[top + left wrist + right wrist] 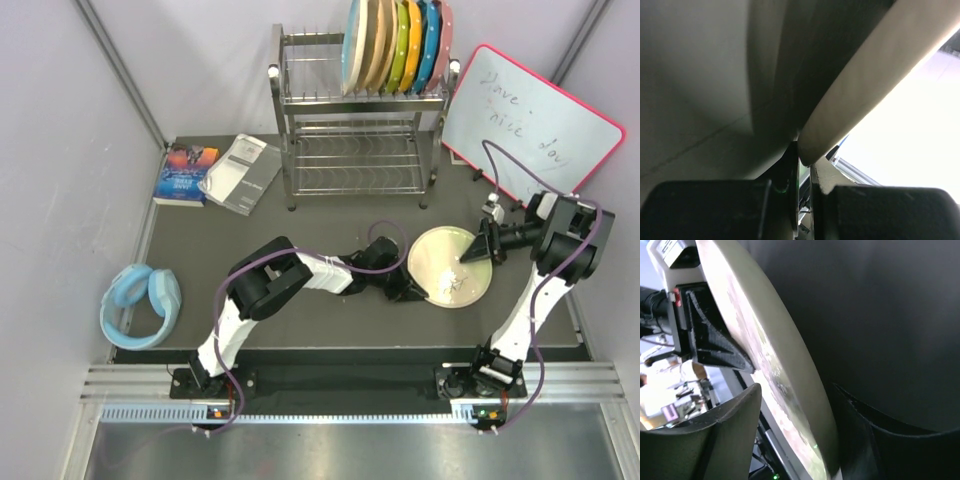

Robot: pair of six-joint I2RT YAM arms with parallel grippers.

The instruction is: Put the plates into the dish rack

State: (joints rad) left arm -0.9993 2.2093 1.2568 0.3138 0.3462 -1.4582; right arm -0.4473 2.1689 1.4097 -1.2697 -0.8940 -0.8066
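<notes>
A pale plate [450, 270] with a faint painted pattern sits over the dark worktop [330, 225] at about 4 o'clock from its middle, well apart from the dish rack [350, 150] at 12 o'clock. The left claw [410, 287] is clamped on the plate's rim at the plate's 8 o'clock; the left wrist view shows the edge pinched between its fingers. The right claw [480, 253] straddles the rim at the plate's 2 o'clock, with one finger on each face. I cannot tell whether it presses.

In the rack's top tier, cream plates [368, 45] stand on edge. Green, yellow, blue and pink plates [422, 45] stand just beside them on the 3 o'clock side. A whiteboard [535, 125] leans at 2 o'clock, a book [187, 172] lies at 10 o'clock and headphones [140, 303] lie at 8 o'clock.
</notes>
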